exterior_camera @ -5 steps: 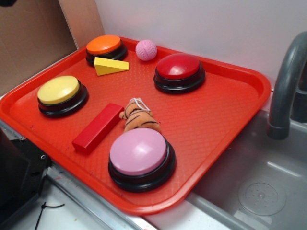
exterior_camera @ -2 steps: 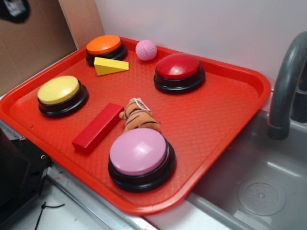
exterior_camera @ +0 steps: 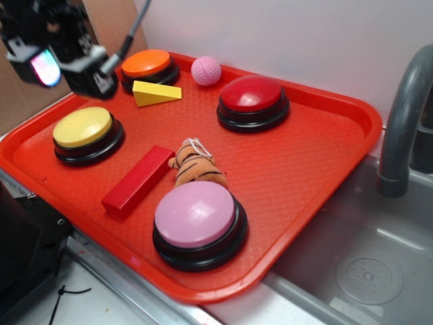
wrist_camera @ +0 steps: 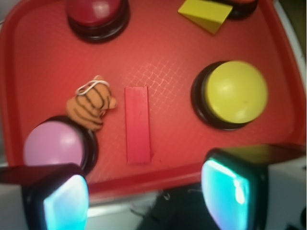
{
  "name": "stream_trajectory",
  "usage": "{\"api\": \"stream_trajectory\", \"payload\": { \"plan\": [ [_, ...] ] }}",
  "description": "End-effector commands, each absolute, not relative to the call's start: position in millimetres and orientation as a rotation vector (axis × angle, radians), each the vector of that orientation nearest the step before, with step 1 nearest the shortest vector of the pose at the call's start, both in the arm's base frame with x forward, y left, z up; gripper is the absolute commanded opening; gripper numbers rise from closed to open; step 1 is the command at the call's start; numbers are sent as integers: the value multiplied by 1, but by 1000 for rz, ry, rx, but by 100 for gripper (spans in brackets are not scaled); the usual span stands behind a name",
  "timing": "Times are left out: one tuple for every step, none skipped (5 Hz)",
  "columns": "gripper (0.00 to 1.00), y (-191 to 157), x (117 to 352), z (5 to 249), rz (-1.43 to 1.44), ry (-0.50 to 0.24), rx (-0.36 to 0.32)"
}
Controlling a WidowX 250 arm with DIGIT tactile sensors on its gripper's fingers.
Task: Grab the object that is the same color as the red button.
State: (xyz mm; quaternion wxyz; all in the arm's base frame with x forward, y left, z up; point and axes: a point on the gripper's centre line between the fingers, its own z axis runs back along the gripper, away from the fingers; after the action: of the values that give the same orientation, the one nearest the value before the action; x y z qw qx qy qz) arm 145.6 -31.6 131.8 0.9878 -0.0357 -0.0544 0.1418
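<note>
A red tray (exterior_camera: 325,162) fills the worktop, with a grey sink basin (exterior_camera: 365,264) at its right edge and a pale wall along the back. Near the front edge sits the pink-topped button (exterior_camera: 197,220), and a small striped tiger toy (exterior_camera: 194,166) touches its far side. Just left of the toy lies the red block (exterior_camera: 138,180), flat on the tray, one end pointing at the front-left rim, the other toward the middle. Bare tray runs along both of its long sides, more on the side facing the yellow button (exterior_camera: 84,132) than on the toy side. In the wrist view the red block (wrist_camera: 137,124) stands lengthwise between the toy and the yellow button, touching neither. Farther back, the yellow wedge (exterior_camera: 155,93) lies beside the orange button (exterior_camera: 149,68), with a pink ball (exterior_camera: 206,70) at the back rim. The red button (exterior_camera: 252,100) sits at back right, with wide open tray around it. My gripper (exterior_camera: 67,64) hangs above the back-left corner, fingers (wrist_camera: 64,199) spread apart and holding nothing.
</note>
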Motion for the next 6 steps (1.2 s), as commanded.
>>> {"api": "stream_trajectory", "payload": {
  "plan": [
    [100, -29, 169, 71, 413, -185, -36],
    [100, -29, 173, 50, 422, -205, -65],
    [100, -33, 176, 36, 436, -197, -62],
    [100, -38, 180, 20, 432, -153, -59],
    [82, -40, 182, 14, 441, -122, -35],
    [0, -42, 181, 11, 453, -116, -26]
  ]
}}
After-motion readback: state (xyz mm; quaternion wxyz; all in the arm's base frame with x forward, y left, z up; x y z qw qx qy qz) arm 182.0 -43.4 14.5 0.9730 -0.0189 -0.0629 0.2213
